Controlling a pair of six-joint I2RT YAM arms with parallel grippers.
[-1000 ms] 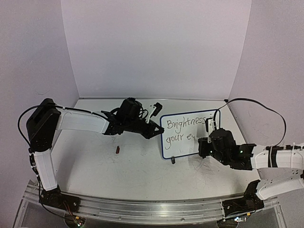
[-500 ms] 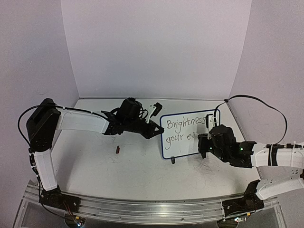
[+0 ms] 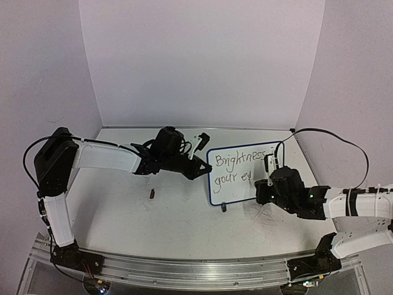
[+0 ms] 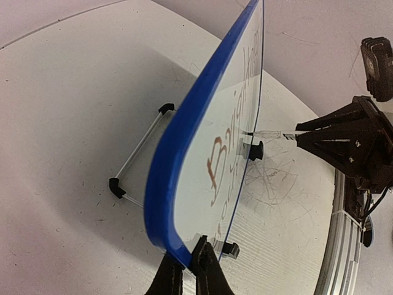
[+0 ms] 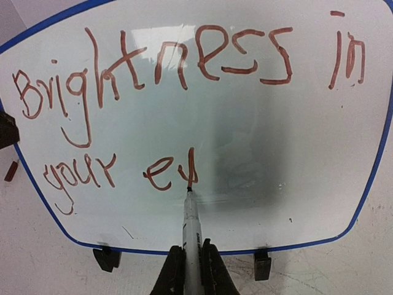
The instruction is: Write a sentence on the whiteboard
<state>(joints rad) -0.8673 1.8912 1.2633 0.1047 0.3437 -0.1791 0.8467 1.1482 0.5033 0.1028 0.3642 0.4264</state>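
One whiteboard [image 5: 258, 141], two feet [image 5: 106, 258], two-line sentence [image 5: 184, 58] (reddish), one marker [image 5: 192, 227].

In the top view the right claw [image 3: 263, 184] and its wrist covered the right end of the board [image 3: 230, 178], hiding the tail of the first line of the sentence [image 3: 236, 167]. A small dark thing [image 3: 151, 194] on the counter [image 3: 123, 209], left of centre, was too small to identify. In the left wrist view the board ran off the top edge and stood almost edge-on, so its letters were squeezed and mostly unreadable; the left claw [image 4: 190, 258] was cut off by the bottom edge. In the right wrist view the board's upper corners were cropped, and the barrel of the marker [image 5: 191, 221] vanished between the claw's fingers [image 5: 171, 273] at the bottom edge.
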